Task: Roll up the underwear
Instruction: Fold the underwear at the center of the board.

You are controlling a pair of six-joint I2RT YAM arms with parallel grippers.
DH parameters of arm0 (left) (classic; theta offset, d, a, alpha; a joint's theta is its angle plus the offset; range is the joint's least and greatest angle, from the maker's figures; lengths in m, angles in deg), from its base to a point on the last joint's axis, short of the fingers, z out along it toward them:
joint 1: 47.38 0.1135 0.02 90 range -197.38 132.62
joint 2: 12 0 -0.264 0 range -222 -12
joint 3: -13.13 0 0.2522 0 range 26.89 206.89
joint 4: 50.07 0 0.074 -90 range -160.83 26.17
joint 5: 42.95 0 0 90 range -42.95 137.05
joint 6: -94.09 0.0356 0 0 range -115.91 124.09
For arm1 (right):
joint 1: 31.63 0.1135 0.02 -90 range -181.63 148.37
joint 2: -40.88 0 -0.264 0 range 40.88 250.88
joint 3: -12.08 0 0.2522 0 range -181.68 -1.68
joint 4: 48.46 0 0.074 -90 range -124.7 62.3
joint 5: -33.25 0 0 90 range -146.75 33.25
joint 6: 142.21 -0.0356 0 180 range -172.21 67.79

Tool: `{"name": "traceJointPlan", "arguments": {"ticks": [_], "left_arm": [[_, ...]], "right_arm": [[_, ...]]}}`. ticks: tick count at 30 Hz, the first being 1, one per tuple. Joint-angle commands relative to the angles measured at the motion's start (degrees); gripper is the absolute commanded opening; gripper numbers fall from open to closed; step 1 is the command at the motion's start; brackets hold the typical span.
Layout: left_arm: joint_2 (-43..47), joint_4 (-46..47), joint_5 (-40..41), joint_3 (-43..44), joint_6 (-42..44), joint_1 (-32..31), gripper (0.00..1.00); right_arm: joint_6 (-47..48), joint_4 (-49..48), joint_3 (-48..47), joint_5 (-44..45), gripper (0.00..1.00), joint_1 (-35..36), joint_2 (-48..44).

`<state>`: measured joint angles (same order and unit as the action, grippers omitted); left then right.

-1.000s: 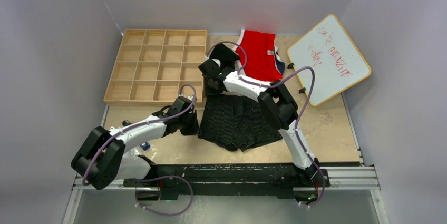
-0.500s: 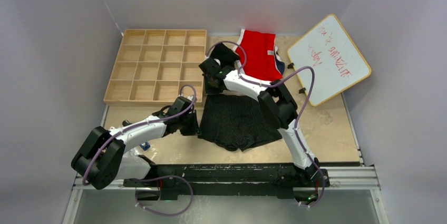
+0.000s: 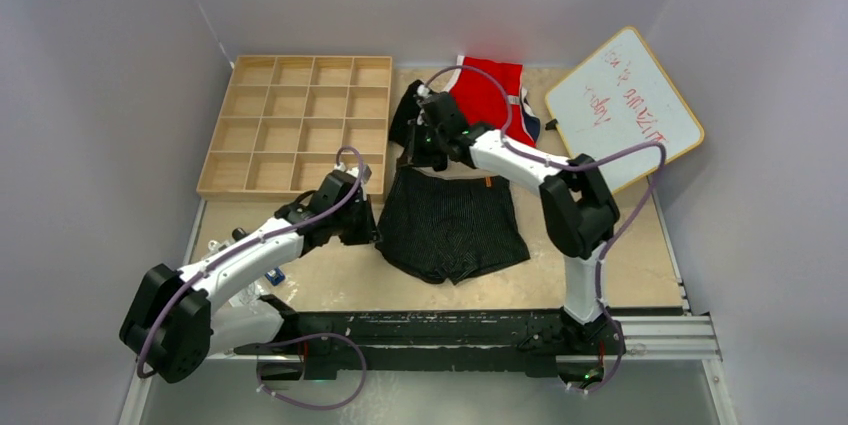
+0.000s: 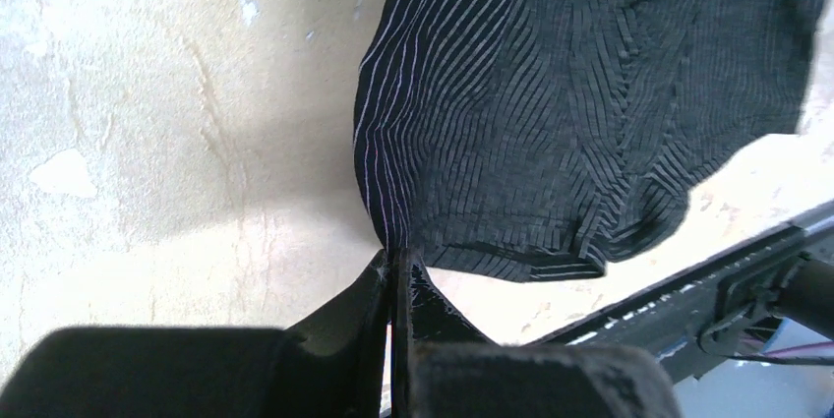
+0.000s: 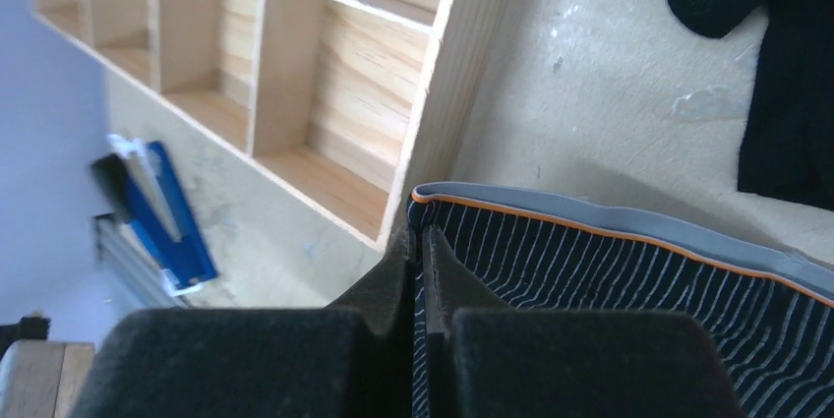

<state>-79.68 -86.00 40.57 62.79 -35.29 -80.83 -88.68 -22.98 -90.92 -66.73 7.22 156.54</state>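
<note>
The underwear (image 3: 452, 225) is spread on the surface (image 3: 620, 235), its side edge pinched by the left gripper (image 4: 395, 263) and its waistband corner by the right gripper (image 5: 425, 241). If overstretched between them, either thin hold could be lost.

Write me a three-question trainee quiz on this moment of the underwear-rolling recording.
1. True or false: the left arm's jaws are shut on an edge of the striped underwear.
2. What do the right arm's jaws pinch? A) a sock B) the underwear's grey waistband C) a towel
3. Fill in: the briefs lying beside the whiteboard are ___ in colour.

Key: 1 true; 2 B; 3 red.
</note>
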Motion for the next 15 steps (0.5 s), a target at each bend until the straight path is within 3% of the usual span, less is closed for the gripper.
{"name": "traceJointPlan", "arguments": {"ticks": [1,6,15], "left_arm": [[3.1,-1.7,-4.3,3.6,4.1,-0.2,0.0],[4.7,1.1,-14.0,6.6,5.4,-2.0,0.0],[-2.9,7.2,-14.7,14.1,-1.3,-8.0,0.0]], "right_arm": [[-4.3,-11.0,6.4,-11.6,0.0,-4.3,-4.9],[-4.5,-16.2,11.9,-16.8,0.0,-8.8,-6.8],[-3.1,-21.5,19.7,-28.1,0.0,-18.4,-9.0]]}}
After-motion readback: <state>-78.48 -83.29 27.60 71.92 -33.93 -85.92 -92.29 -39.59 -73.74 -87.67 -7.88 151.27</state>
